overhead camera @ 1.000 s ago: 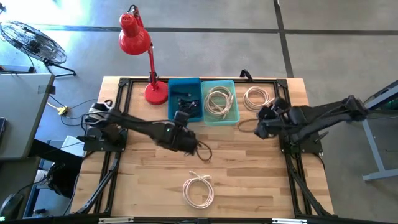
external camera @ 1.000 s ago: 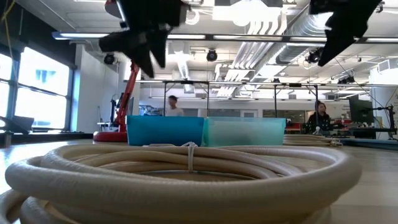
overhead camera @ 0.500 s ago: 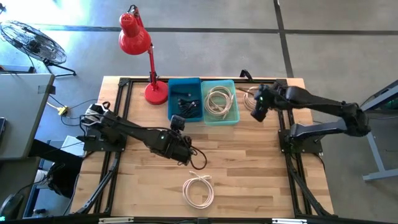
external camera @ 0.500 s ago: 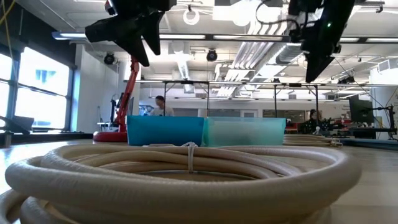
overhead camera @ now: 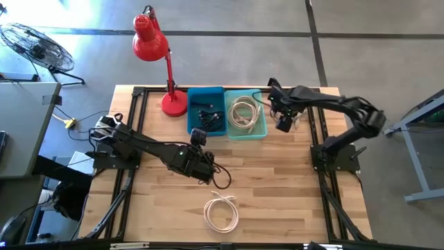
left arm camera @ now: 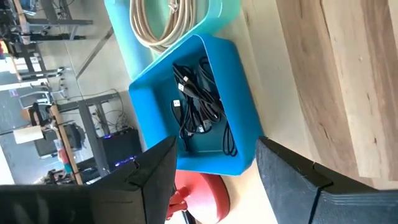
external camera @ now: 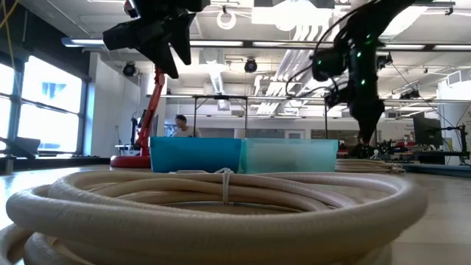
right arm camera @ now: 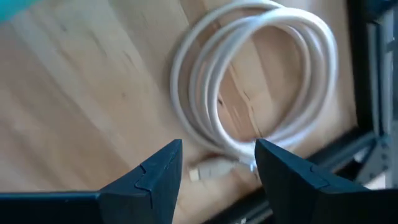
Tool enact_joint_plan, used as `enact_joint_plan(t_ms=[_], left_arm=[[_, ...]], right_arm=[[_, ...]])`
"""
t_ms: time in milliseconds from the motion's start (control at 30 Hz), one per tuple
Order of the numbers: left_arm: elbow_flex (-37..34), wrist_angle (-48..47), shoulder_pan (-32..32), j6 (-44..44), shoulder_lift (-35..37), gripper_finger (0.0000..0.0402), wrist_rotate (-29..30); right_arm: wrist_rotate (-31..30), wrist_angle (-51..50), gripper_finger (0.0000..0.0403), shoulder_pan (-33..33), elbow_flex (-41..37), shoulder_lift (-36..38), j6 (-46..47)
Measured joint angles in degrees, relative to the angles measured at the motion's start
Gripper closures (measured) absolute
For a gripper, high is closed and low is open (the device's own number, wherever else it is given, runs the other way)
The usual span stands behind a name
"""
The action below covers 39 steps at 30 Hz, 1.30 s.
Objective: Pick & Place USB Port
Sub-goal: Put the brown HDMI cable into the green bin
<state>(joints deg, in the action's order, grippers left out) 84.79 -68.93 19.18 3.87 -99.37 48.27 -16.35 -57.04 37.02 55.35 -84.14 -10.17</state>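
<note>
A blue bin (overhead camera: 207,111) at the table's far side holds black USB cables (left arm camera: 198,109). The teal bin (overhead camera: 244,113) beside it holds coiled white cables. My left gripper (overhead camera: 201,163) is open and raised over the table's middle (external camera: 163,55), and its wrist view looks at the blue bin (left arm camera: 211,124). A black cable loop (overhead camera: 222,178) shows just right of it. My right gripper (overhead camera: 283,122) is open and hovers low (external camera: 366,132) over a white cable coil (right arm camera: 249,81) lying flat on the wood, right of the teal bin. My left gripper has nothing between its fingers in its wrist view. The black cable loop (overhead camera: 223,182) sits close beside it in the high view, and I cannot tell whether it touches the gripper.
Another white cable coil (overhead camera: 221,212) lies near the table's near edge and fills the low view's foreground (external camera: 221,202). A red desk lamp (overhead camera: 161,62) stands on the far left corner beside the blue bin. Bare wood lies between the coils.
My right gripper has moved from just in front of the white coil by the teal bin toward the far side, and has come down over that coil. My left gripper shifted a little toward the near edge, then held still. The black cable loop shifted with it.
</note>
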Motion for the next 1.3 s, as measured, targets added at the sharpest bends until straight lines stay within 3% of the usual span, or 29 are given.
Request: enact_joint_plan(t_ms=[367, 567, 700, 867, 1100, 1300], left_arm=[[0.0, 0.23, 0.0, -0.57, -0.04, 0.019, -2.04], [-0.05, 0.14, 0.0, -1.17, -0.05, 0.019, -3.23], [-0.07, -0.05, 0.0, -1.82, -0.07, 0.019, -3.55], [-0.09, -0.06, 0.0, -2.73, -0.09, 0.019, -3.86], [-0.09, 0.0, 0.05, -4.41, -0.09, 0.019, -3.82], [-0.11, 0.26, 0.39, -4.65, -0.09, 0.019, -2.67]], right_arm=[[-0.12, 7.69, 0.0208, 4.52, 0.02, -15.6, -4.18], [2.44, 8.42, 0.0213, 7.57, 0.65, -20.35, -3.92], [5.58, 8.82, 0.0259, 7.89, 0.59, -20.33, -4.02], [7.12, 8.05, 0.0382, 7.87, 0.48, -20.18, -2.3], [4.56, 7.39, 0.0393, 6.58, 0.12, -17.02, 1.77], [-0.13, 0.33, 0.0393, 3.14, 0.18, -4.6, 5.44]])
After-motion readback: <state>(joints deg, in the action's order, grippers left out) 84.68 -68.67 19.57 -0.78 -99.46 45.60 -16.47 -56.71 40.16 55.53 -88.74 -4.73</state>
